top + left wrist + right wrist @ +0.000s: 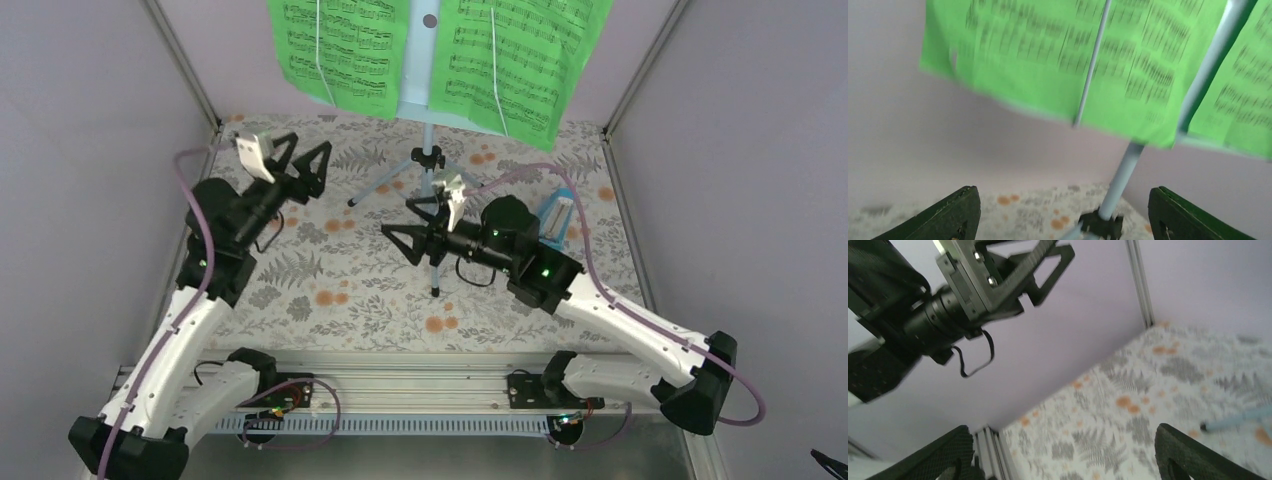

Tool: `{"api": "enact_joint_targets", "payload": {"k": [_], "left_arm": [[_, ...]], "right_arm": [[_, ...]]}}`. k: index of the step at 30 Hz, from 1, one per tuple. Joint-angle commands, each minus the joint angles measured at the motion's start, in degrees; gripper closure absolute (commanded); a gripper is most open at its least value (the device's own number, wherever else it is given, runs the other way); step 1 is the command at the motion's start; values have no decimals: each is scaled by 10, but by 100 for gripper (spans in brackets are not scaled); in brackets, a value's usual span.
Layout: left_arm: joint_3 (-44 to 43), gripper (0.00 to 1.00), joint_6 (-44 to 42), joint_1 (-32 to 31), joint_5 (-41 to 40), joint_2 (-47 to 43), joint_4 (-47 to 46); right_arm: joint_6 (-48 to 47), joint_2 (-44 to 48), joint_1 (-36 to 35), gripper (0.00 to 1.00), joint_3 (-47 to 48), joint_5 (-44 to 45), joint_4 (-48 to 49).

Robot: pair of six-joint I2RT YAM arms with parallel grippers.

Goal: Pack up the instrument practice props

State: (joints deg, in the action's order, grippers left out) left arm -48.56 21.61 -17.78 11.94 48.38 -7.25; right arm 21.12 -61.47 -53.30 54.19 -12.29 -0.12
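The pale blue music stand stands at the back middle, its desk bearing the green sheet-music pages. The blue metronome stands on the right, partly hidden behind my right arm. My left gripper is open and empty, raised left of the stand's pole. In the left wrist view the pages and pole lie ahead of its open fingers. My right gripper is open and empty, in front of the pole, pointing left. A stand leg shows in the right wrist view.
A fern-and-orange-print cloth covers the table. Lilac walls with metal corner posts enclose it. The stand's tripod legs spread on the cloth. My left arm's gripper shows in the right wrist view.
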Motion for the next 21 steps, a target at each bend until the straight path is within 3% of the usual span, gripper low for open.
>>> {"api": "enact_joint_targets", "payload": {"k": [1, 6, 13, 16, 21], "left_arm": [[-106, 16, 7, 57, 113, 35, 63], [-219, 16, 19, 147, 197, 94, 81], [-375, 17, 19, 274, 359, 212, 28], [-475, 24, 14, 297, 425, 283, 51], [-556, 29, 27, 306, 469, 351, 31]], "right_arm": [[18, -30, -6, 14, 110, 24, -31], [13, -116, -5, 13, 271, 26, -89], [26, -246, -5, 14, 482, 37, -141], [29, -313, -4, 16, 582, 46, -171], [31, -393, -5, 20, 690, 65, -201]]}}
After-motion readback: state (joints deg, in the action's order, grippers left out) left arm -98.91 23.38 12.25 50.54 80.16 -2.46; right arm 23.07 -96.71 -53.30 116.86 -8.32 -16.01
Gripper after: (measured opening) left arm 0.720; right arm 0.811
